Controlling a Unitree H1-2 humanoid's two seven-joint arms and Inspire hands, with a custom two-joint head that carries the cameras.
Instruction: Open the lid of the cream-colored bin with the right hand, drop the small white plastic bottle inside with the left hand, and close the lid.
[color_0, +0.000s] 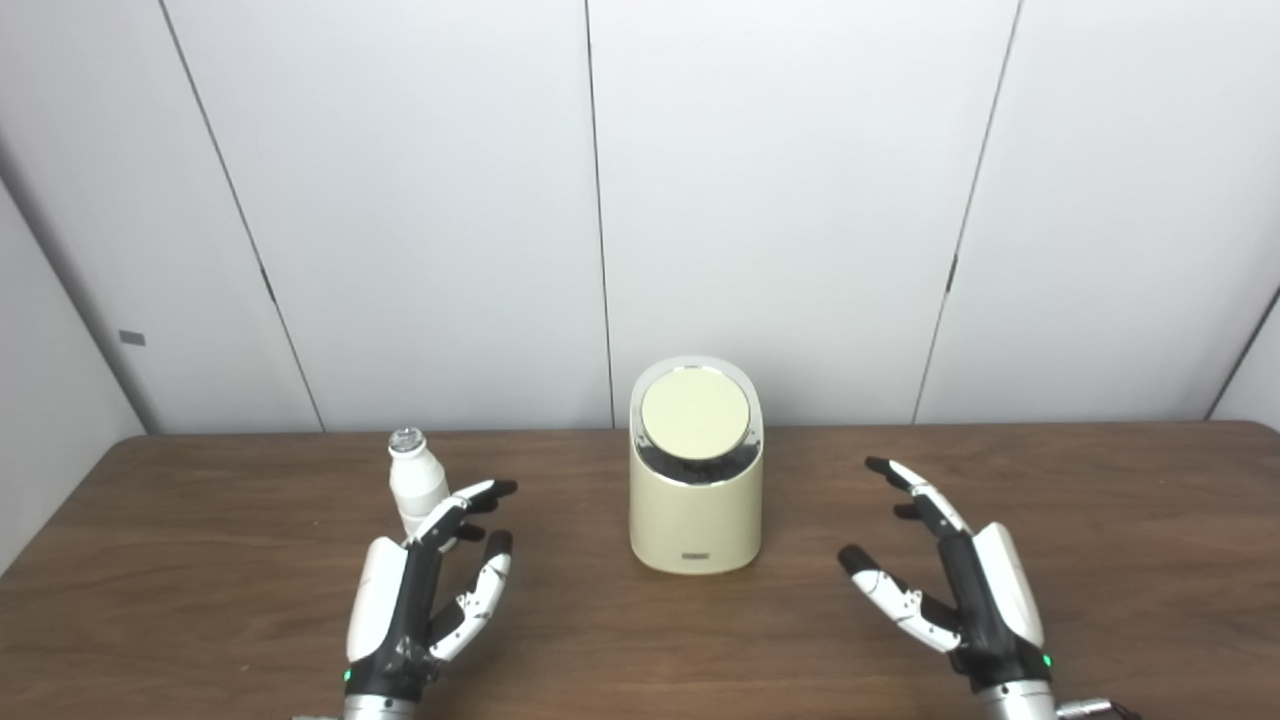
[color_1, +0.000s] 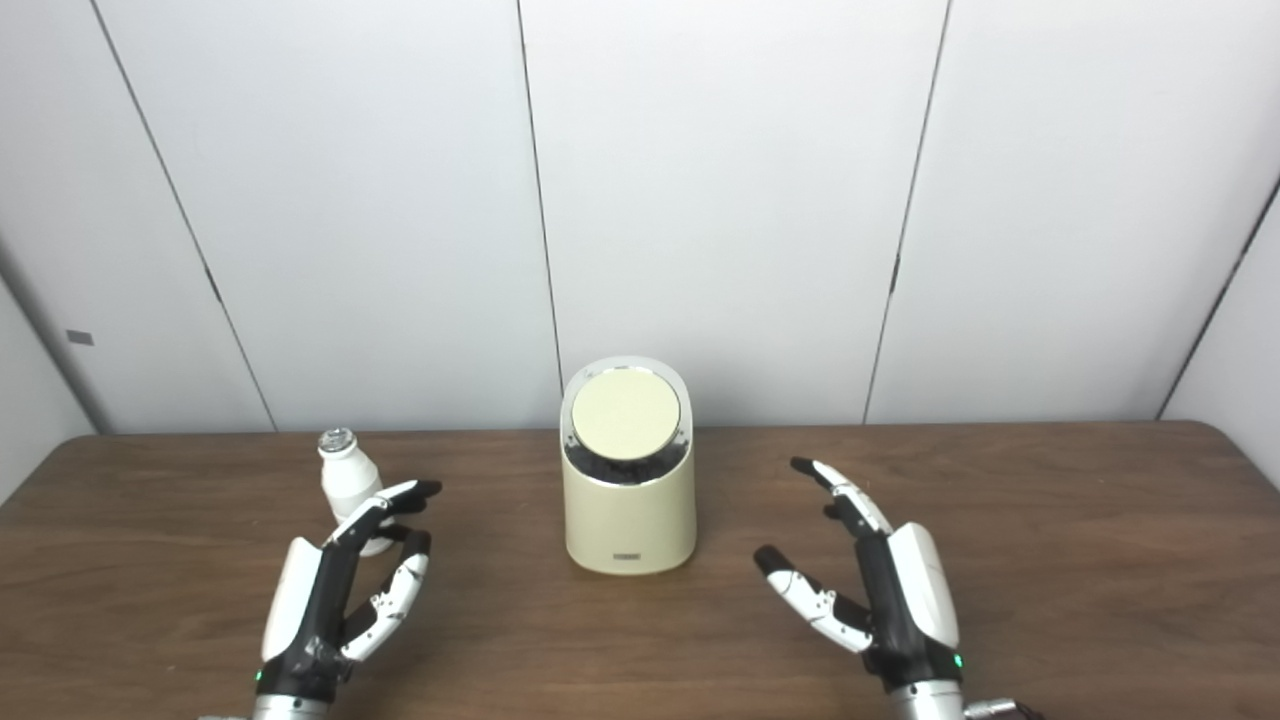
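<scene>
Both views match: each robot hand, left (color_0: 425, 590) and right (color_0: 950, 585), spread and released; bottle (color_0: 415, 490) left of centre, lidded bin (color_1: 628, 480) centred on the tabletop (color_1: 1050, 520).

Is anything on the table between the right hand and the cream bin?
Nothing: only bare table lies between the right hand and the cream bin, lid closed; both eye views show it.

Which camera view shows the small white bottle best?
The right eye view: the small white bottle stands there mostly clear, only its base behind the left robot hand. In the left eye view the fingers cover more of its lower body, though the cap and shoulder show.
</scene>
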